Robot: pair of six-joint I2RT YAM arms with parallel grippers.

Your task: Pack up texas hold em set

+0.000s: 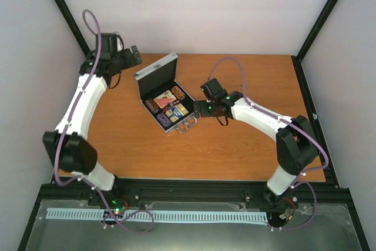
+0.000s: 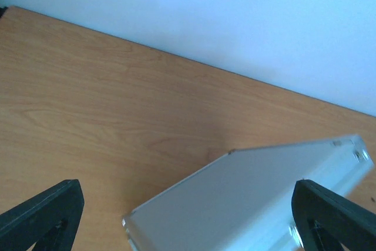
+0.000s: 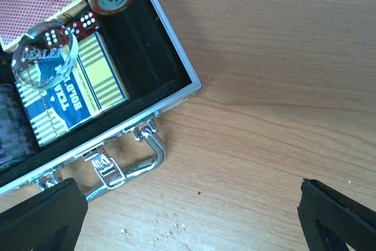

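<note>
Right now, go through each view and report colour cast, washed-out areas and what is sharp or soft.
Left wrist: bluish cast, the wall washed out, the case lid soft and pale toward its right end. Right wrist: sharpest, print on the clear disc and blue deck legible. Top external: even light, the case small, its contents' print unreadable.

At the right wrist the case point(image 3: 167, 103) runs off left and top — red deck point(image 3: 29, 19) and chips point(image 3: 12, 127) are cut, and the disc point(image 3: 44, 57) hides part of the blue deck point(image 3: 88, 86). The left wrist sees only the back of the lid point(image 2: 247, 198), cropped below; from above the dice point(image 3: 87, 23) are indistinct.
</note>
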